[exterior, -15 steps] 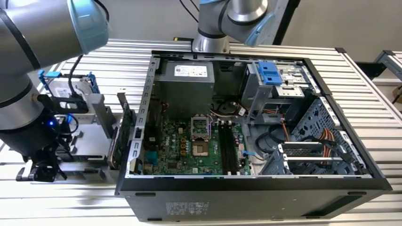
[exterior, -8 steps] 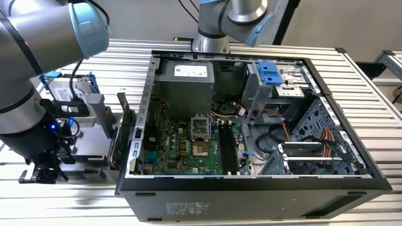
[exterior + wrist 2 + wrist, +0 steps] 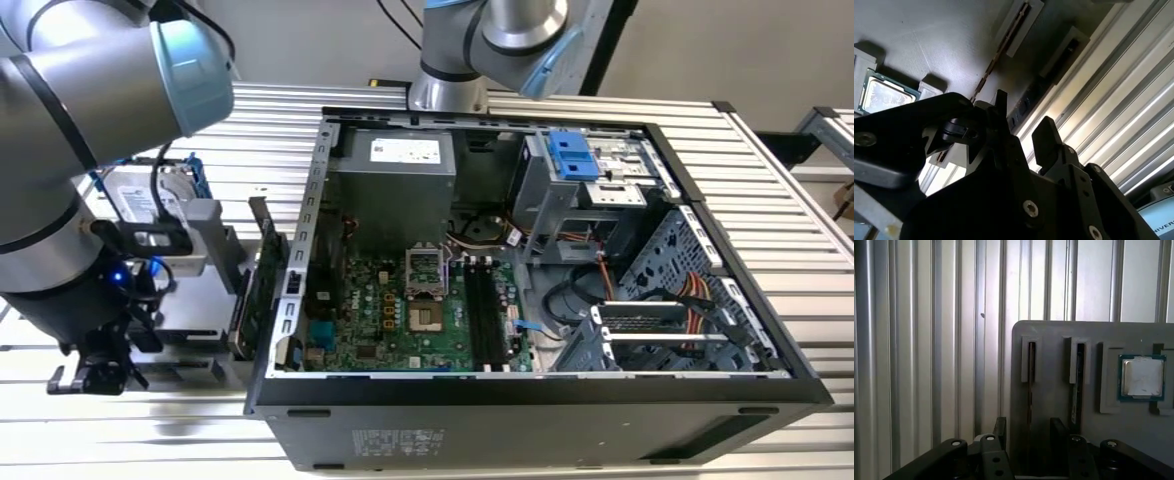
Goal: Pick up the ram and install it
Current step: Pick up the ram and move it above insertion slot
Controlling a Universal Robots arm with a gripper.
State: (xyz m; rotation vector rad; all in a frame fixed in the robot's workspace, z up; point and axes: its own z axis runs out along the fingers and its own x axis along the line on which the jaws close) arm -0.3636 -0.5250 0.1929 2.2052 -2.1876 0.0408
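Hand: Note that the hand (image 3: 1028,429) is open, with its two fingers (image 3: 1000,426) spread and holding nothing.
Ram: You find the ram (image 3: 1030,377) standing on edge in a slot directly ahead of the hand. Its near end lies in the gap between the fingers, and neither finger appears to touch it.
Long axis: The stick's length runs straight away from the hand, so the fingers flank its two flat faces.
Neighbours: A second stick (image 3: 1076,380) stands in the next slot just beside the ram. A processor (image 3: 1141,377) lies beyond that.
Holder: The grey holder (image 3: 1054,340) carries all three and rests on the ribbed table (image 3: 929,340).
Case: In the exterior view, the open computer case (image 3: 534,395) stands toward the exterior view's right of the hand, with its mainboard (image 3: 374,310) exposed.
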